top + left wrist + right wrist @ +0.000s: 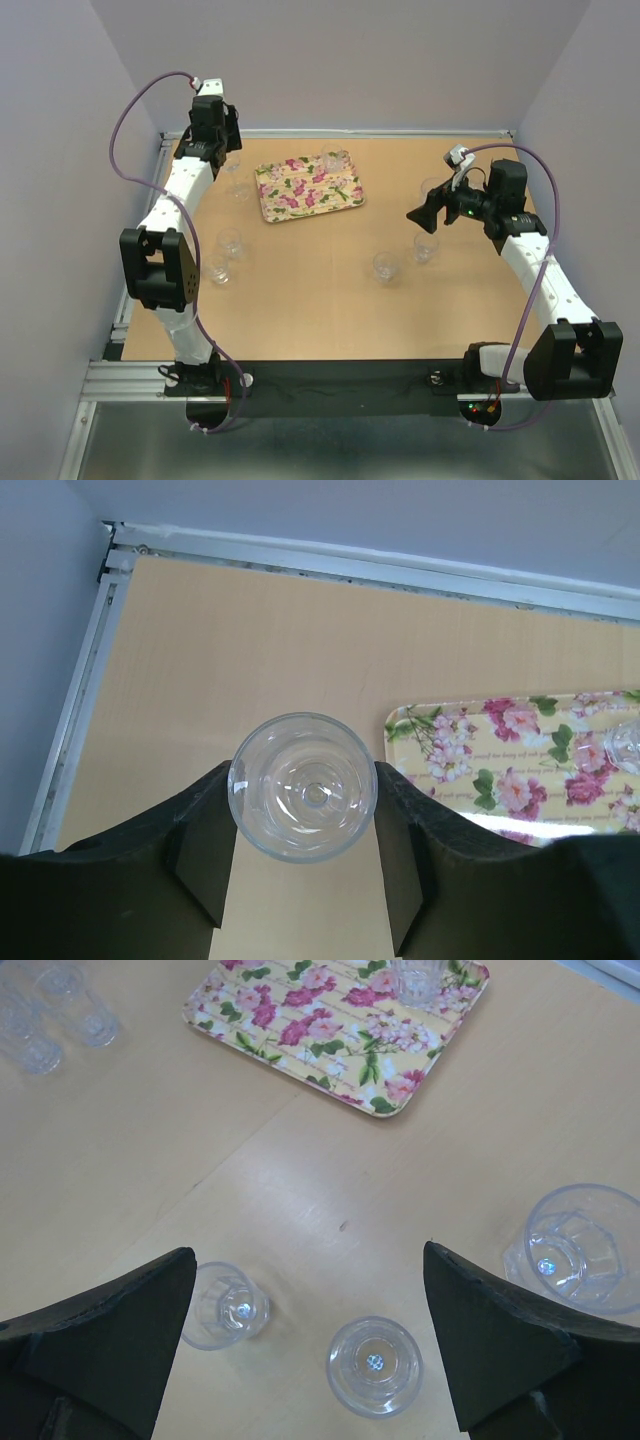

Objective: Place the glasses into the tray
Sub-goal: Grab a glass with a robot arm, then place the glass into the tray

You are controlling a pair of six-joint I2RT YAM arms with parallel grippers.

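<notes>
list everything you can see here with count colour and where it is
tray: 1, cream with pink flowers and green leaves, far side, left of centre
glass on tray: 1, clear, tray's far right corner
gripped glass: 1, clear, just left of tray
glasses at left: 2, clear, left side, nearer than tray
glasses at right: 3, clear, right side
table: 1, light wood, under everything
arms: 2, white and black with purple cables, near edge
left gripper: 1, black, jaws closed against the gripped glass
right gripper: 1, black, jaws open, holding nothing

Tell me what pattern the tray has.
The tray is cream with pink flowers and green leaves; right wrist view.
</notes>
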